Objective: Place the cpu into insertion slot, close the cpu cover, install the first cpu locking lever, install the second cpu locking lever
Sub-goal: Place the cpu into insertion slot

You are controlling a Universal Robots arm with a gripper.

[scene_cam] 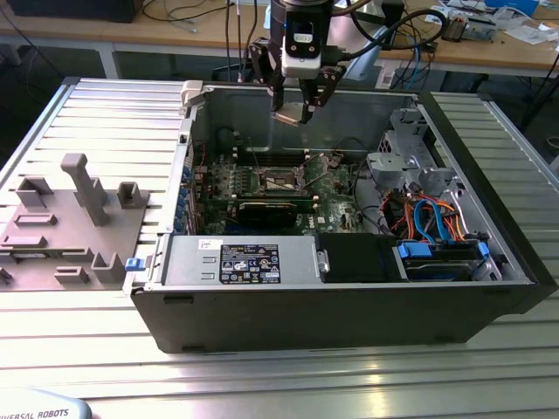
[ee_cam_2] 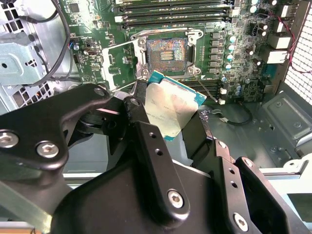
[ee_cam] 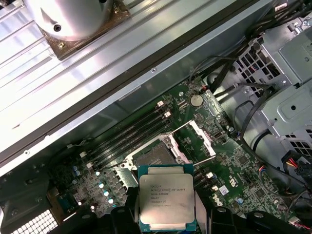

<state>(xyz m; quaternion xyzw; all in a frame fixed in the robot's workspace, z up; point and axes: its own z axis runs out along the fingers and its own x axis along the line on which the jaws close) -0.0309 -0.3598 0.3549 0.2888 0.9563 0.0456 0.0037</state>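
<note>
Black claw [ee_cam_2: 171, 117] grips the cpu [ee_cam: 167, 201] above the open insertion slot [ee_cam_2: 167, 53] — memory slots [ee_cam_2: 175, 20] just beside it.

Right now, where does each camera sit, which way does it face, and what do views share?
Exterior view: off the arm, looking down into the open computer case; gripper holds the cpu above the motherboard.
First wrist view: on the arm, facing down over the cpu to the insertion slot; fingers flank the cpu.
Second wrist view: on the arm, facing down past black gripper links.
Shared: both wrist views show cpu and slot.
</note>
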